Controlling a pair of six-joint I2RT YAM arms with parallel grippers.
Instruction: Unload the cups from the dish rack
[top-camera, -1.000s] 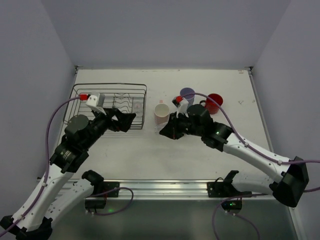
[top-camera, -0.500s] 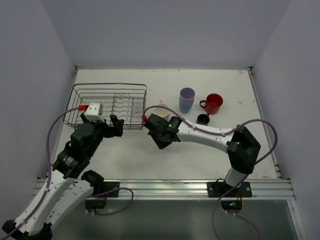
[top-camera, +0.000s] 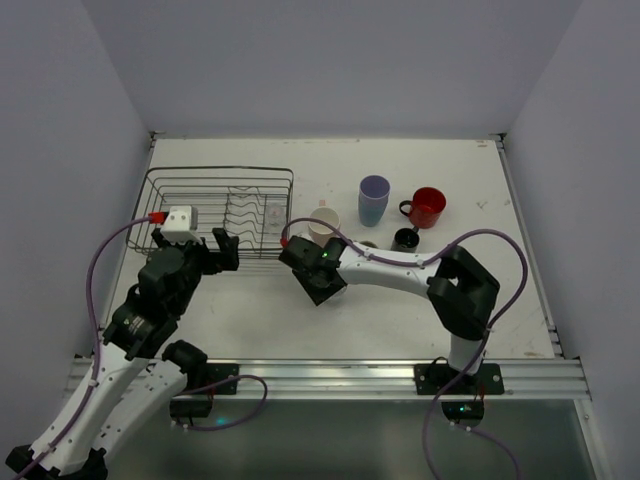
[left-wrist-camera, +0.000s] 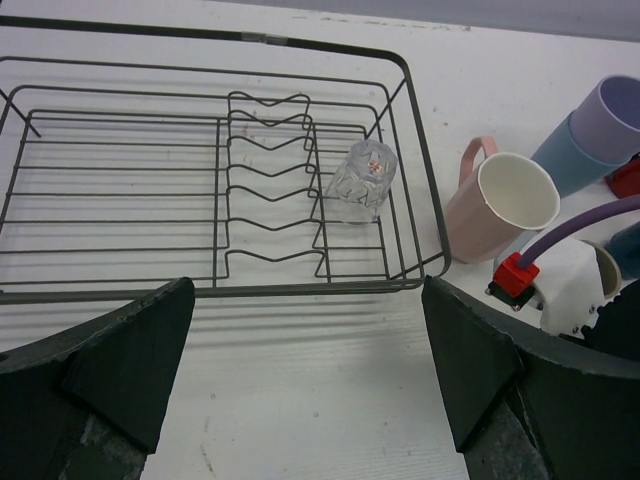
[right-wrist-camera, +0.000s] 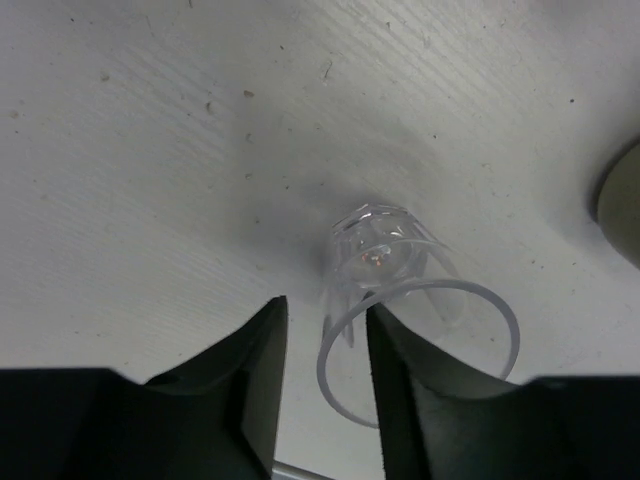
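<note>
A clear cup (right-wrist-camera: 400, 290) stands upright on the table in the right wrist view. My right gripper (right-wrist-camera: 326, 306) is open, one finger outside the cup's rim and one inside, with a gap on each side of the wall. From above, the right gripper (top-camera: 315, 276) sits just right of the black wire dish rack (top-camera: 160, 190) and hides that cup. A second clear cup (left-wrist-camera: 362, 180) stands in the dish rack (left-wrist-camera: 400, 110) beside the wavy dividers. My left gripper (left-wrist-camera: 310, 370) is wide open over bare table just in front of the rack.
A pale pink cup (top-camera: 323, 225), a lavender tumbler (top-camera: 374, 198), a red mug (top-camera: 428, 207) and a small dark mug (top-camera: 405, 239) stand on the table right of the rack. The right arm's elbow (top-camera: 462, 285) is folded over the table's right side.
My right gripper has moved down, and its jaws have parted from the clear cup's wall. My left gripper has moved left.
</note>
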